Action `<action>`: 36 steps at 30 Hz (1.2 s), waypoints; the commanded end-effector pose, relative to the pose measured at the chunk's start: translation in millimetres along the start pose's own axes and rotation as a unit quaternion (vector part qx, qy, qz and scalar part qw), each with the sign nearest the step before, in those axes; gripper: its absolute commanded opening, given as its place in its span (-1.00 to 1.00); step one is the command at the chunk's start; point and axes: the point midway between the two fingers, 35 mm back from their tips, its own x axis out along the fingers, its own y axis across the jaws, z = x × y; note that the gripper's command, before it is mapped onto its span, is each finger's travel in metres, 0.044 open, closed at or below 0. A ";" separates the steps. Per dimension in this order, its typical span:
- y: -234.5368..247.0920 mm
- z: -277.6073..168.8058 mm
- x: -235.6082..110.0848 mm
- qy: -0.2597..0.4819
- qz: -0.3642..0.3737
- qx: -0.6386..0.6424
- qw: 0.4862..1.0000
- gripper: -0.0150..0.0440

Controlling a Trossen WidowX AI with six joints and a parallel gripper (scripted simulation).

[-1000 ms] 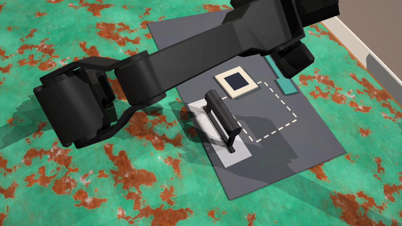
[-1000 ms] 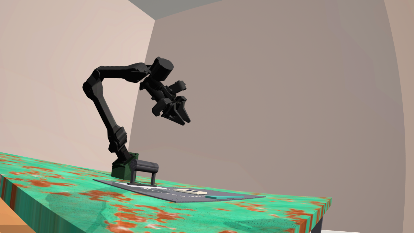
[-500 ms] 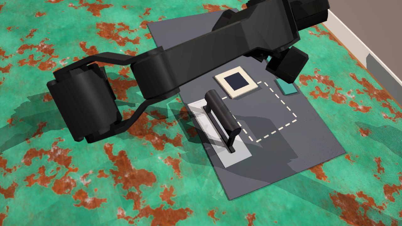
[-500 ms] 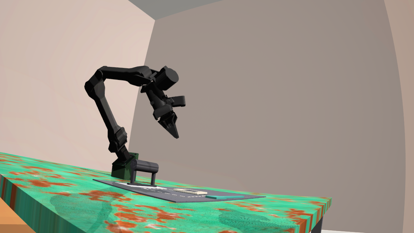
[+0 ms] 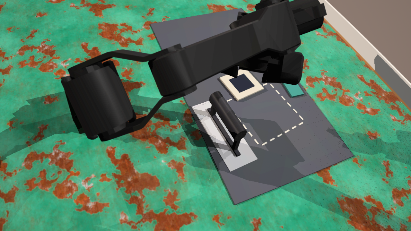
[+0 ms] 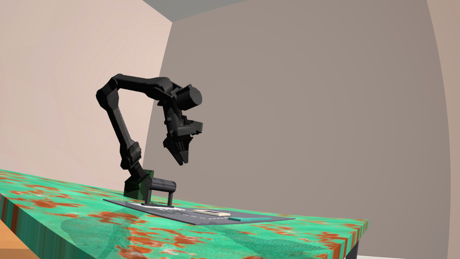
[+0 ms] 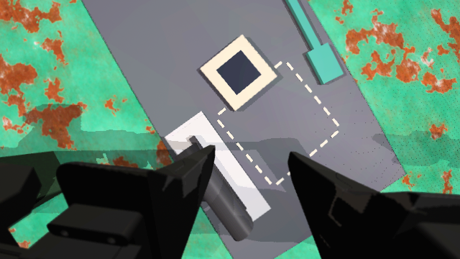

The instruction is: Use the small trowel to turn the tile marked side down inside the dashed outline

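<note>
A green table top (image 5: 71,186) mottled with rust-orange patches fills the scene; in the exterior view its edge shows green and orange striping. Behind it, a pale pink wall (image 6: 64,80) meets a taupe wall (image 6: 305,96) at a corner, and a white baseboard (image 5: 359,40) runs along the floor beyond the table's far side.

On the table lies a flat dark grey rectangular mat (image 5: 287,160). A dashed cream square outline (image 5: 287,97) is printed on it. The cream square tile (image 5: 241,84) with its dark navy marked centre lies face up, along the middle of one side of the outline, apparently touching or slightly overlapping the dashes. The small trowel (image 5: 227,117), with a white flat blade and a dark cylindrical handle raised on two posts, rests on the mat along the outline's edge nearest the robot base. A teal flat paddle-shaped piece (image 7: 316,54) lies at the mat's other side, beyond the outline.

The black robot arm (image 5: 215,54) arches over the mat. Its black parallel-jaw gripper (image 6: 182,157) hangs well above the mat, pointing steeply down, with the jaws spread partway and nothing between them. In the wrist view the fingers frame the trowel's handle and the outline below.
</note>
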 end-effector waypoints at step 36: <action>22.8 -57.4 30.8 0.155 0.091 -0.330 0.926 0.42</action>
